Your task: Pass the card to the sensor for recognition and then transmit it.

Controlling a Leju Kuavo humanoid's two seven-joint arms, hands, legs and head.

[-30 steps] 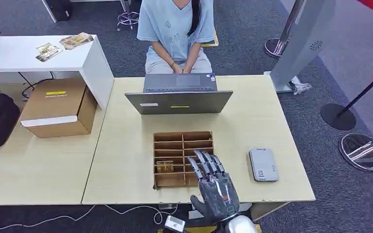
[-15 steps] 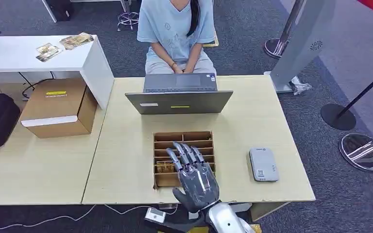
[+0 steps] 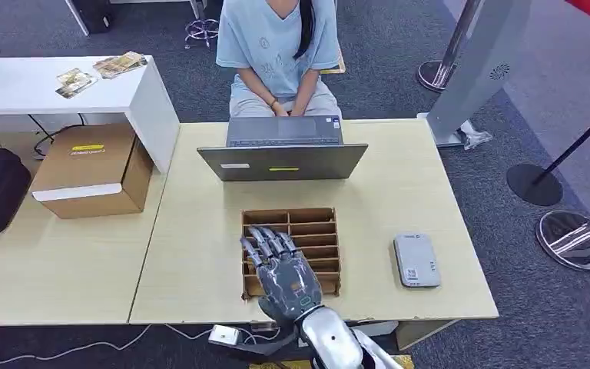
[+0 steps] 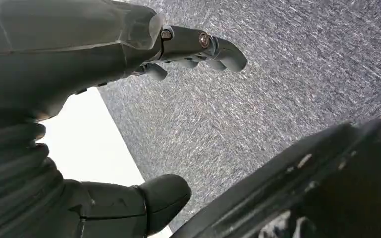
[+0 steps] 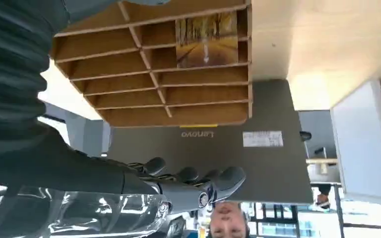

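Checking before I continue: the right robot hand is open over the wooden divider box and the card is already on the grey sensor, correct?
Not quite. The card sits in a compartment of the wooden divider box, as the right wrist view shows; the grey sensor is bare. The right robot hand is open over the box.

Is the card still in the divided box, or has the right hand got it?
Still in the box. The right wrist view shows the card lying in one compartment of the box, while the right hand hovers above, fingers spread, holding nothing.

- The right hand (image 3: 286, 280), dark grey metal with segmented silvery fingers, is showing small red and green marks on its back.
- A polished silver forearm (image 3: 329, 344) is gleaming behind it.
- The left hand (image 4: 74, 64) is wearing a ribbed grey cover.
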